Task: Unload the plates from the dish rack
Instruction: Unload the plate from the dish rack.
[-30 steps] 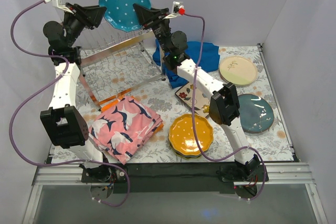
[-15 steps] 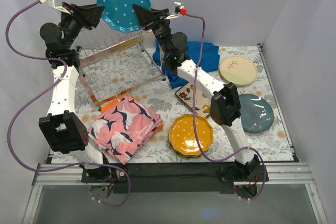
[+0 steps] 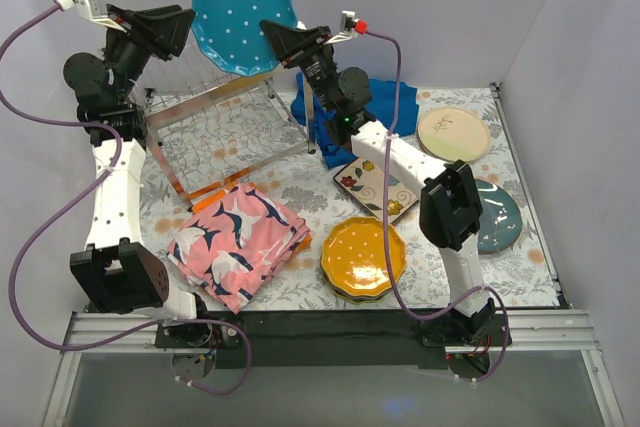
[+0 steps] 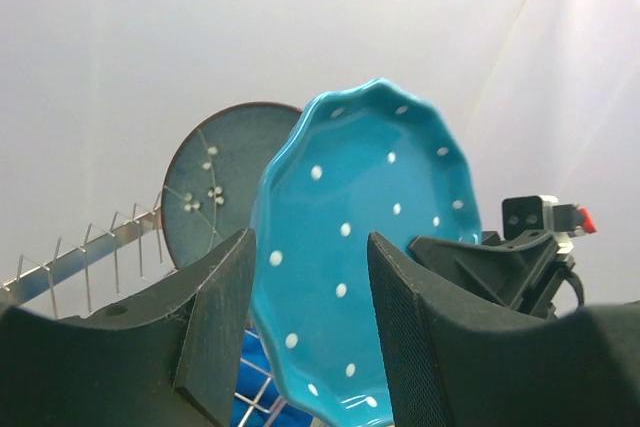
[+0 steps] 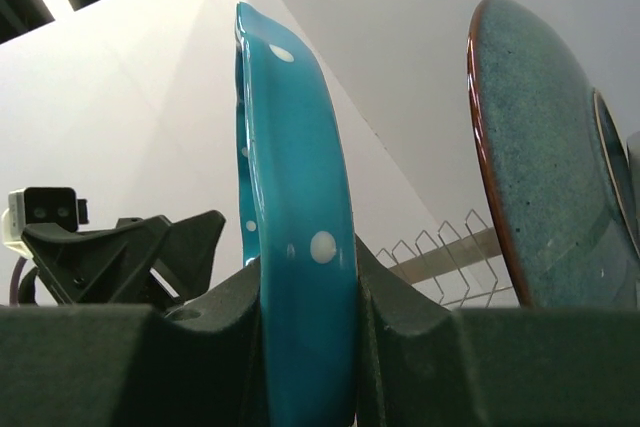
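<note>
Above the dish rack [image 3: 215, 127], one plate is held high.
Left tool [image 3: 186, 25] stands apart, just off the teal dotted plate [image 3: 243, 15]; right tool [image 3: 272, 32] is clamped on its opposite rim, likely carrying it alone toward the blue cloth by the rack.

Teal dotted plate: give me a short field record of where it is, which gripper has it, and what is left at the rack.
plate: teal dotted plate, upright, raised above the dish rack
held by: right gripper, shut on its rim
left gripper: open, next to the plate's edge, not gripping it
left at rack: dark teal plate, upright behind the dotted one, by the prongs
on the table: orange plate, square floral plate, cream plate
</note>
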`<control>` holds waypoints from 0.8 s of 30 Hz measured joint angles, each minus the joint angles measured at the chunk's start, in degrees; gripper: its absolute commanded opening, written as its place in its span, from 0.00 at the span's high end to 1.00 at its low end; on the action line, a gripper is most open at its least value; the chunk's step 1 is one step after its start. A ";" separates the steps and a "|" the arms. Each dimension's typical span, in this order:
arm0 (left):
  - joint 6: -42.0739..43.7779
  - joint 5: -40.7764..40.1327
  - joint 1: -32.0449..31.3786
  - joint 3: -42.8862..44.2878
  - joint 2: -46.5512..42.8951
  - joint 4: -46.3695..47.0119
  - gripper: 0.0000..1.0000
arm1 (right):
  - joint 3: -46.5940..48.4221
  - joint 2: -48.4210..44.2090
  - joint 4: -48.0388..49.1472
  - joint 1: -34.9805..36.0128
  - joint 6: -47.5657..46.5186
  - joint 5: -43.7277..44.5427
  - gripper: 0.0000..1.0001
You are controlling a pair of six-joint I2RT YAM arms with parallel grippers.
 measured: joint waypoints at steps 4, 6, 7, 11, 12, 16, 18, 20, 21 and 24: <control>0.07 -0.46 0.00 -0.90 -3.61 -1.20 0.53 | -6.36 -4.68 0.02 -0.13 1.73 -0.17 0.99; 0.07 -0.76 -0.02 -1.49 -5.25 -1.92 0.52 | -8.24 -6.49 -0.07 -0.31 2.71 -0.28 0.99; 0.11 -1.05 -0.07 -1.81 -6.01 -2.21 0.52 | -9.03 -7.37 -0.09 -0.39 3.43 -0.42 0.99; 0.59 -2.29 -0.22 -2.16 -8.33 -4.31 0.51 | -13.14 -11.34 -0.09 -0.87 6.23 -0.96 0.99; 0.74 -2.54 -0.22 -2.16 -8.74 -5.05 0.51 | -14.62 -12.68 0.00 -1.09 7.06 -1.11 0.99; 1.38 -3.04 -0.22 -1.46 -9.84 -9.70 0.50 | -21.88 -18.73 0.07 -2.03 9.92 -1.62 0.99; 1.55 -2.99 -0.22 -1.46 -10.38 -12.15 0.49 | -26.10 -22.23 -0.17 -2.84 11.19 -1.95 0.99; 1.84 -2.97 -0.22 -1.60 -11.10 -14.27 0.46 | -30.49 -25.77 -0.28 -3.93 12.52 -2.14 0.99; 1.97 -2.91 -0.22 -1.86 -11.65 -15.21 0.44 | -32.68 -27.58 -0.70 -4.61 13.22 -2.51 0.99; 2.32 -2.27 -0.22 -3.41 -13.86 -17.79 0.36 | -39.74 -33.51 -1.99 -7.13 15.76 -3.69 0.99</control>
